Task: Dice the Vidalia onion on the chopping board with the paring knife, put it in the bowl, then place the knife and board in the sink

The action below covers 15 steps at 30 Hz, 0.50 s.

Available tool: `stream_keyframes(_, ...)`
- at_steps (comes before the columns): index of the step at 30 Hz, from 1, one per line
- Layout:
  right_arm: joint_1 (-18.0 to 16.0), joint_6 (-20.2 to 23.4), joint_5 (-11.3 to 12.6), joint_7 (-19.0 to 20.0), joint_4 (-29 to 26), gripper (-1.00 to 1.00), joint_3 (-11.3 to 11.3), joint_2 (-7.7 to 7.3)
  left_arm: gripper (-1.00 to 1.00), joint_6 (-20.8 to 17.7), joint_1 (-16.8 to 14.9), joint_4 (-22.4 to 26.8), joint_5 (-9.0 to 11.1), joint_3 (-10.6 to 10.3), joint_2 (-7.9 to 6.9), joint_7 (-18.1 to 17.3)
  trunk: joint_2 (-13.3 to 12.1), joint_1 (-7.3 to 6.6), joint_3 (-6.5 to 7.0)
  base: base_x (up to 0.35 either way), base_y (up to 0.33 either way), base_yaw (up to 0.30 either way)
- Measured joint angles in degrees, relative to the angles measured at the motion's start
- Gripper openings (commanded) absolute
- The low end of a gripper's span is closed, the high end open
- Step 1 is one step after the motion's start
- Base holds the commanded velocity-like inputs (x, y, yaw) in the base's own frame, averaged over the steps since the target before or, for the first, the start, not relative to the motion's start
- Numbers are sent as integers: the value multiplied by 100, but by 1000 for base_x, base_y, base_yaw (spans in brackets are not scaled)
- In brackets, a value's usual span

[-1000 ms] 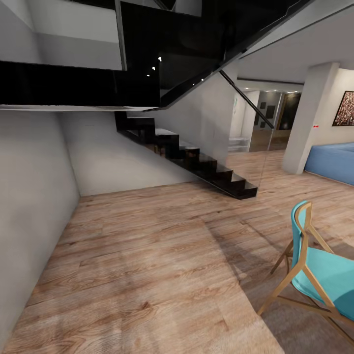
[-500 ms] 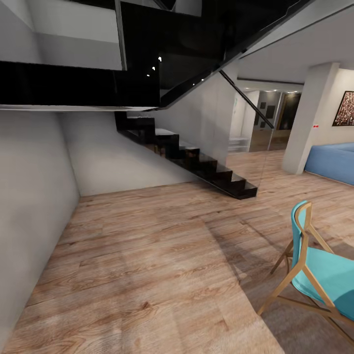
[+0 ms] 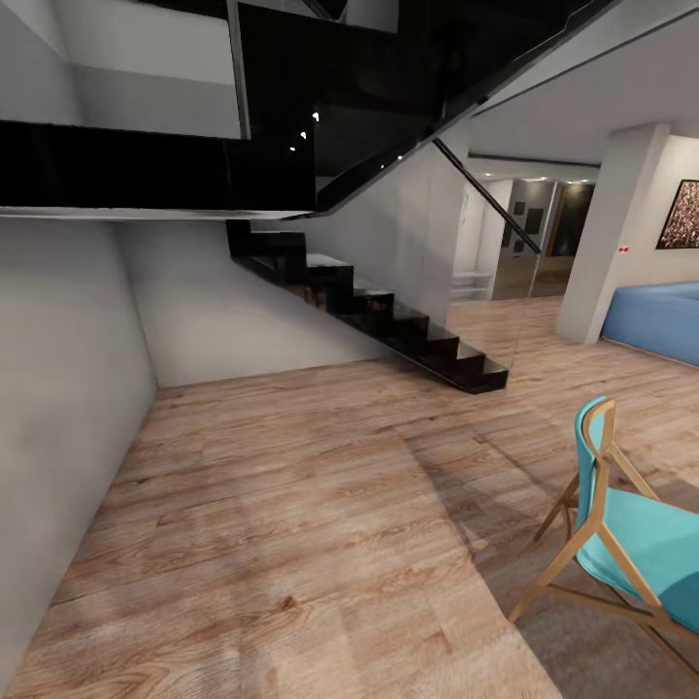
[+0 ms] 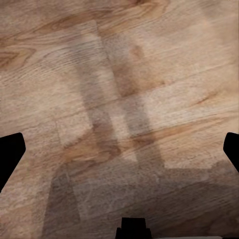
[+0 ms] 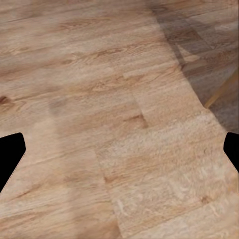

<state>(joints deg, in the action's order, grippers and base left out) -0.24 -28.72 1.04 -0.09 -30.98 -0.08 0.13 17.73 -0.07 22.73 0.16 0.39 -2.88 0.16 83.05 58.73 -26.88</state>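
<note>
— What does the head camera take in?

— A room with a plank wooden floor (image 3: pixel 291 524). A black staircase (image 3: pixel 388 325) climbs from its lowest step up toward a dark landing, with a glass panel along its open side. To the right of the staircase's foot stands a white pillar (image 3: pixel 612 233), and past the pillar lies a blue sofa (image 3: pixel 660 320) under a framed picture (image 3: pixel 680 214). Nearer the camera than the staircase, and to its right, sits a turquoise chair (image 3: pixel 621 524) on slanted wooden legs. A grey wall (image 3: pixel 58 408) runs along the side left of the staircase.

— And the onion, the sink, the board, the knife, the bowl?

— The robot is away from the kitchen here; what shows around the staircase is floor, walls and furniture.

— How stands the left claw (image 4: pixel 119 152)?

— Spread wide. In the left wrist view its two dark fingertips (image 4: pixel 10 154) sit at opposite edges of the picture, with bare planks and a shadow between them. It holds nothing and touches nothing.

— The right claw (image 5: pixel 119 152)?

— The same: its fingertips (image 5: pixel 10 154) are far apart over bare planks, empty, nothing between them. A thin wooden chair leg (image 5: pixel 221 92) shows near one edge, apart from the claw.
</note>
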Motion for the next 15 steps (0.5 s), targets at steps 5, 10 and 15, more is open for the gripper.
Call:
stream_keyframes(5, 1, -55, -6, -2, 73, 100, 0, 11, 100, 566, 0, -191, 20, 4, -100, 0, 0, 0, 0, 0, 0, 0)
stream_keyframes(10, 0, -48, -15, -6, 93, 100, 6, -12, 100, 621, 1, -358, 24, 9, -101, 0, 0, 0, 0, 0, 0, 0)
stream_keyframes(15, 0, -48, -16, -7, 98, 100, 6, -13, 100, 622, 0, -389, 25, 10, -108, -2, 0, 0, 3, 0, 0, -55)
